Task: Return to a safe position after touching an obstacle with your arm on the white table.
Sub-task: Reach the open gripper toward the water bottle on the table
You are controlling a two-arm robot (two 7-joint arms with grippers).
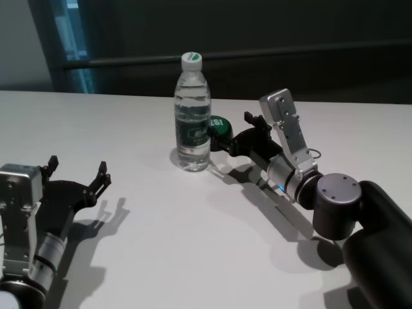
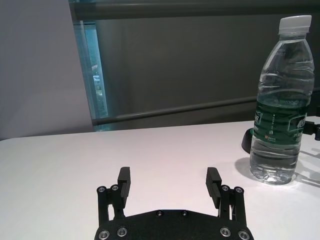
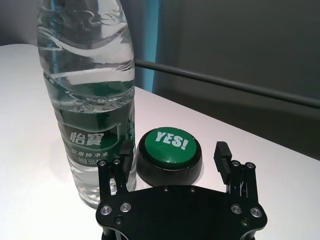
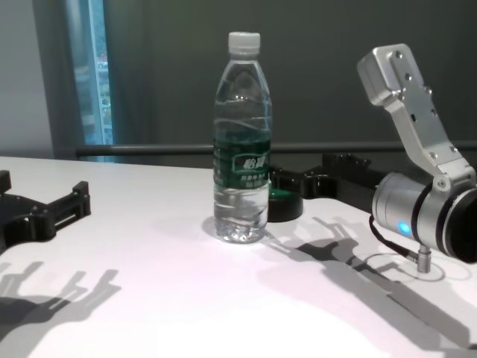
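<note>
- Two arms in view over the white table (image 1: 193, 244); nothing is gripped by either.
- Obstacle: water bottle (image 1: 192, 116) stands upright near the table's middle, capped, green label facing the robot.
- Right gripper (image 1: 243, 136) sits just beside the bottle on the robot's right, low over the table, jaws spread. In the right wrist view one finger (image 3: 124, 154) lies against or just short of the bottle's lower wall; contact cannot be told.
- Green button (image 3: 170, 155), marked "YES!", sits on a black base just behind the bottle, ahead of the right gripper's open jaws.
- Left gripper (image 1: 77, 175) hovers low at the near left, well apart from the bottle, jaws spread wide.
</note>
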